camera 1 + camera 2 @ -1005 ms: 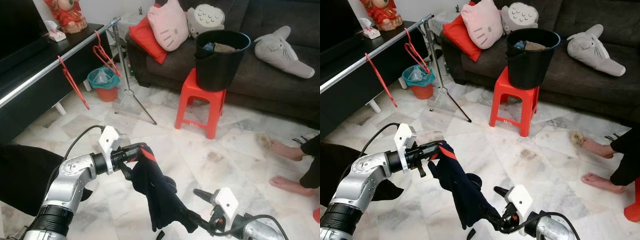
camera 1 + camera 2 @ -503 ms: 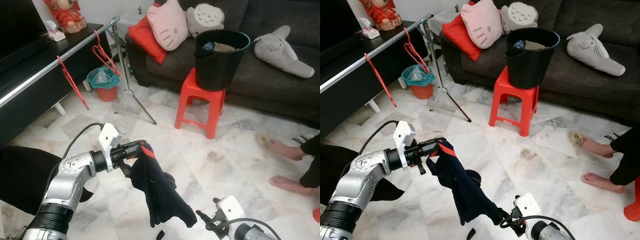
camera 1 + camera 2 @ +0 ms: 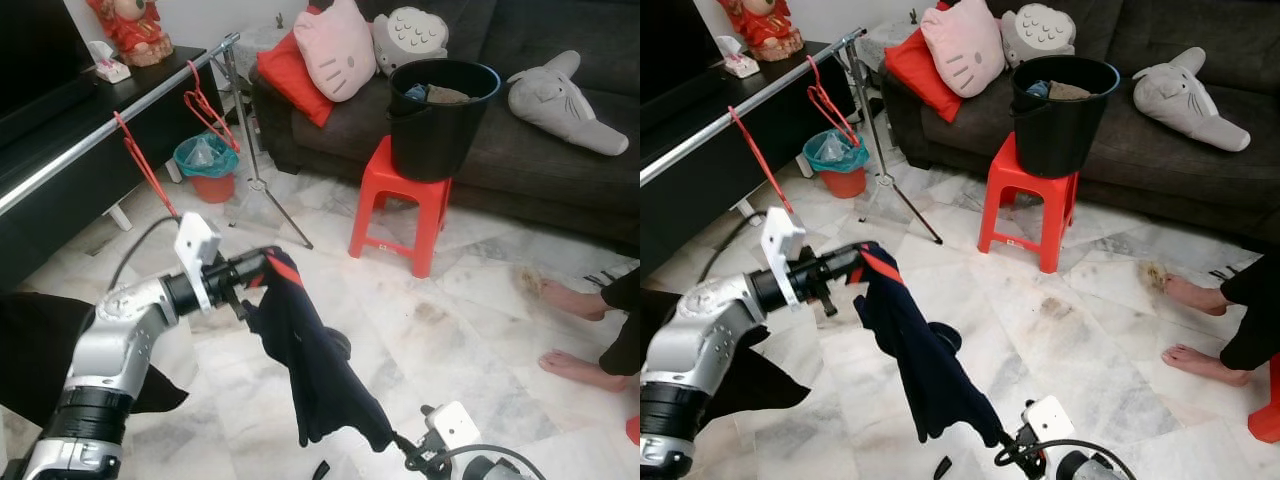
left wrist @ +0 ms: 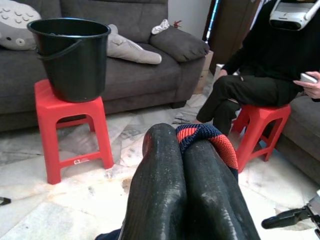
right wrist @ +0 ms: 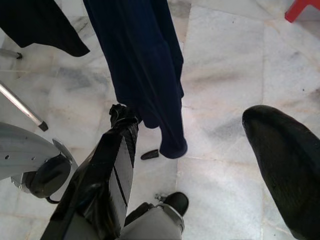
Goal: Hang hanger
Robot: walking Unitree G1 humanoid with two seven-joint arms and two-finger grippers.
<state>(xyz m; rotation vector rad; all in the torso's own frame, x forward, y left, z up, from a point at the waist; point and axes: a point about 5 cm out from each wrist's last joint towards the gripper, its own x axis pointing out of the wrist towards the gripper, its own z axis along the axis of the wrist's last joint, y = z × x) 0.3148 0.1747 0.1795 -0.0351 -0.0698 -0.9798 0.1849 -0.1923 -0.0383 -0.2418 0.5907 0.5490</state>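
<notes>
Where the left eye view looks down at the marble floor [image 3: 470, 330], the left gripper [image 3: 262, 268] is clenched on the red-trimmed collar of a dark garment [image 3: 318, 372], which hangs below the jaws, its hem near the low right gripper [image 3: 412, 457]. Beyond the jaws, two red hangers [image 3: 145, 165] hang on the metal rail [image 3: 100, 130]. From the left wrist view, both fingers [image 4: 165, 195] press together over the collar, a black bucket [image 4: 72, 57] on a red stool [image 4: 70, 125] ahead. Through the right wrist view, the jaws stand released, the garment's hem just beyond them.
</notes>
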